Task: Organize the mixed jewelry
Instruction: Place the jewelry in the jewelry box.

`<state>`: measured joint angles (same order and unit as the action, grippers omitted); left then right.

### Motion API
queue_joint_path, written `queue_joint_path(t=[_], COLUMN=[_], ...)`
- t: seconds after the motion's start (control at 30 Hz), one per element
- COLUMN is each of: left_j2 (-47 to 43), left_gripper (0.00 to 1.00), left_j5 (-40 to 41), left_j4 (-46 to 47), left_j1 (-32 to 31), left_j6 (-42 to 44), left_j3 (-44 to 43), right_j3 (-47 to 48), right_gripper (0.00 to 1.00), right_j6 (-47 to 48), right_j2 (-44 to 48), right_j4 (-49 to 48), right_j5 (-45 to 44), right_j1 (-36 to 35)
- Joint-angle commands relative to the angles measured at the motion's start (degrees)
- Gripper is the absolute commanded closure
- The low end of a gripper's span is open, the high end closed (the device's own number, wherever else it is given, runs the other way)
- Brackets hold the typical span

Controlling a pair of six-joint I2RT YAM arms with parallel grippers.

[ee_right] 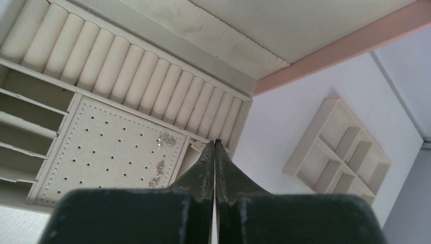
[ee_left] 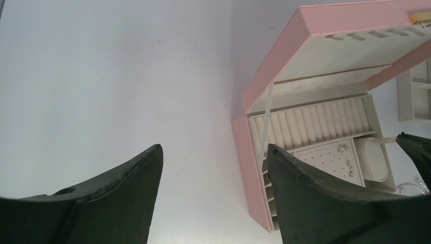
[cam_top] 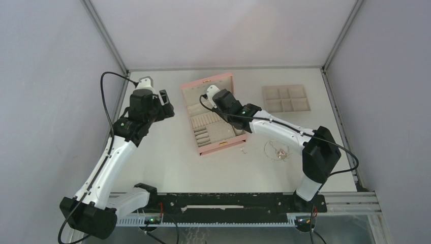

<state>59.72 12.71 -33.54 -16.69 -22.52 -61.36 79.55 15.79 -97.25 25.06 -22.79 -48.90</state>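
The pink box (cam_top: 203,85) lies open mid-table, showing ring rolls (ee_right: 127,76) and a perforated pad (ee_right: 101,152). Small silver earrings (ee_right: 156,174) rest on that pad, also seen as earrings (ee_left: 349,165) from the left. My right gripper (ee_right: 216,143) is shut above the box's small end compartment (ee_left: 376,162). A tiny glittery piece (ee_right: 197,146) sticks out at its tip. The thin chain necklace (cam_top: 277,150) and a small silver bit (cam_top: 243,149) lie on the table right of the box. My left gripper (ee_left: 213,152) hangs open over bare table left of the box, holding nothing.
A flat beige compartment tray (cam_top: 286,98) sits at the back right. The box lid (ee_left: 350,30) stands raised behind the box. Grey walls close in the table on three sides. The right arm (cam_top: 284,129) stretches across the table above the necklace.
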Motion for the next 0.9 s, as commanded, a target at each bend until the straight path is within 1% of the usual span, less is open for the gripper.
queue_joint_path(t=[0.0,0.17,0.4,0.77,0.87], left_j2=[-1.1,-1.9,-2.5,-3.7,-3.7], left_gripper=[0.21,0.21,0.21,0.21,0.21], left_j5=[-0.1,-0.1,-0.8,-0.7,-0.8], left_j4=[2.9,3.3,3.1,2.6,2.5], left_j1=[0.9,1.5,1.7,1.8,1.8], left_j6=[-0.8,-0.9,-0.9,-0.9,-1.0], left_j3=[0.1,1.0,2.0,3.0,3.3], right_j3=[-0.3,-2.2,-4.7,-5.4,-5.5], right_gripper=[1.0,1.0,1.0,1.0,1.0], right_j6=[3.2,2.2,0.7,1.2,1.5], right_j2=[-0.1,-0.5,-2.1,-4.4,-4.8], right_j4=[-4.8,-6.8,-10.4,-10.9,-10.8], right_j5=[2.4,2.4,-4.0,-3.7,-2.4], right_j1=[-0.7,-1.8,-5.2,-5.7,-5.7])
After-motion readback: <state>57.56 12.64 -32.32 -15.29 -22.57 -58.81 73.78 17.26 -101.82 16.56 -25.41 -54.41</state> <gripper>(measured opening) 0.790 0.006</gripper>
